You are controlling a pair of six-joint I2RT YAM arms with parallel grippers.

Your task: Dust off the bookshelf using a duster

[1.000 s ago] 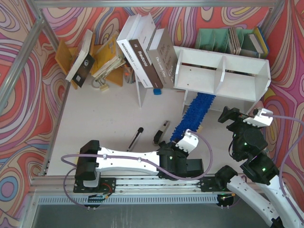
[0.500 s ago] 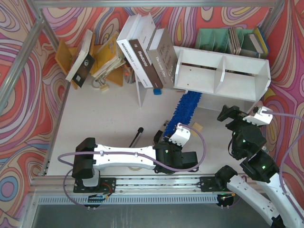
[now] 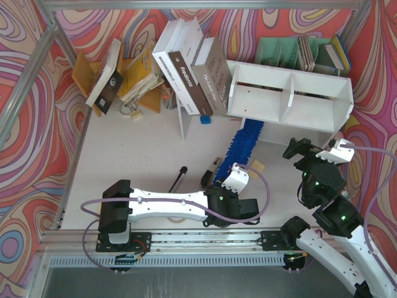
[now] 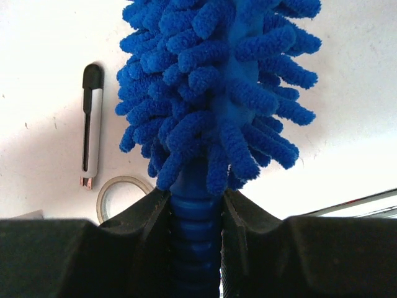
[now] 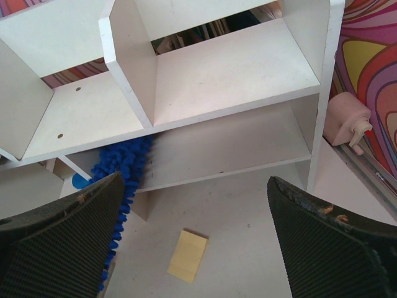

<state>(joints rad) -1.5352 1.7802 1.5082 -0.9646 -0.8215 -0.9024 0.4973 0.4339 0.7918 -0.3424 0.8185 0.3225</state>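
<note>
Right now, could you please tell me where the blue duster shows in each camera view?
Top external: duster runs diagonally from centre to under the bookshelf.
Left wrist: duster fills the upper centre, handle at the bottom edge.
Right wrist: duster at lower left, reaching into the bookshelf's lower tier.
Shared landmark: the bookshelf, in the top and right wrist views; the left wrist view does not clearly show it.

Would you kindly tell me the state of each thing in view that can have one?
Duster, gripped by its handle, tip under the bookshelf's upper board.
Left jaws, shut on the duster.
Right jaws, open, empty.
Bookshelf, upright, upper tier empty.
Books, leaning against a white panel.
</note>
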